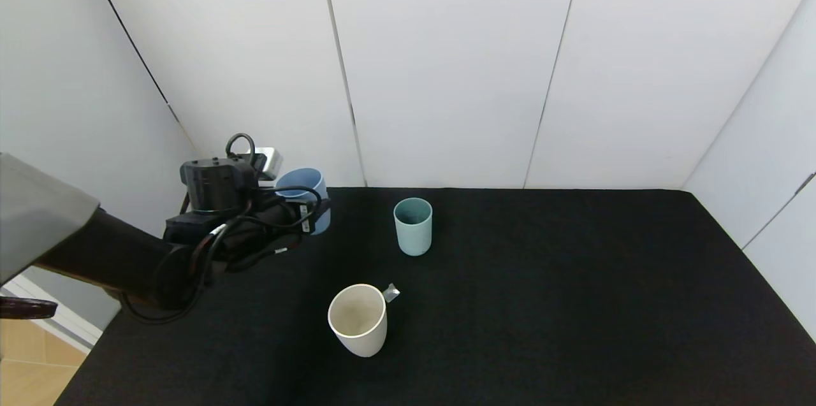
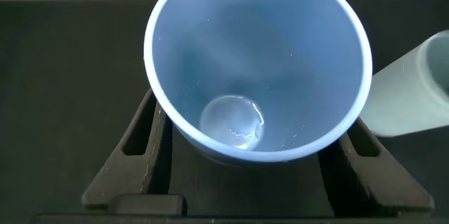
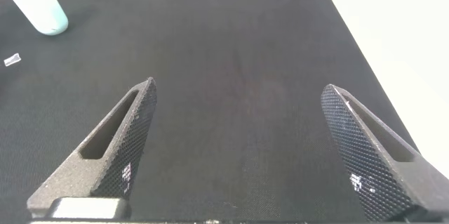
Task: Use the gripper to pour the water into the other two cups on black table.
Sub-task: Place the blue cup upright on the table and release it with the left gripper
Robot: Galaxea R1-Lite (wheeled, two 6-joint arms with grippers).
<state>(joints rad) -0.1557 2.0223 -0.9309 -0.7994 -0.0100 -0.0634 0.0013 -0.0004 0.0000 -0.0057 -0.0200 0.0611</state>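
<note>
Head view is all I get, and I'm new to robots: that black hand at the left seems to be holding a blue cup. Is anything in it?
Observer: Yes. The left wrist view looks straight into the light blue cup, and a small pool of water sits at its bottom.
Operator: Is the cup really gripped?
Observer: The left gripper is shut on it, a finger on each side of the cup's base.
Operator: I see no second arm. Where is it?
Observer: The right wrist view shows the right gripper open above bare black table, with the teal cup far off.
</note>
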